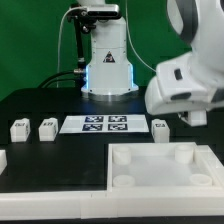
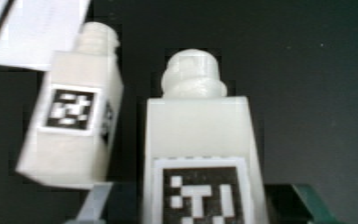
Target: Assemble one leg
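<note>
In the wrist view two white legs are side by side, one held above the black table and one on it, each with a rounded peg end and a square tag. One leg point(image 2: 202, 140) lies between my fingertips. The other leg point(image 2: 78, 110) lies just beside it. My gripper point(image 2: 202, 205) is closed on the nearer leg. In the exterior view the gripper point(image 1: 190, 116) is low over the table on the exterior view's right, next to a leg point(image 1: 160, 126). Two more legs point(image 1: 18, 128) point(image 1: 46, 127) lie on the left.
The marker board point(image 1: 105, 124) lies mid-table, and its corner shows in the wrist view point(image 2: 2, 30). The large white tray-like piece point(image 1: 150, 152) with round corner sockets fills the front right. A white part's edge point(image 1: 3, 160) shows at the front left. The robot base point(image 1: 108, 65) stands behind.
</note>
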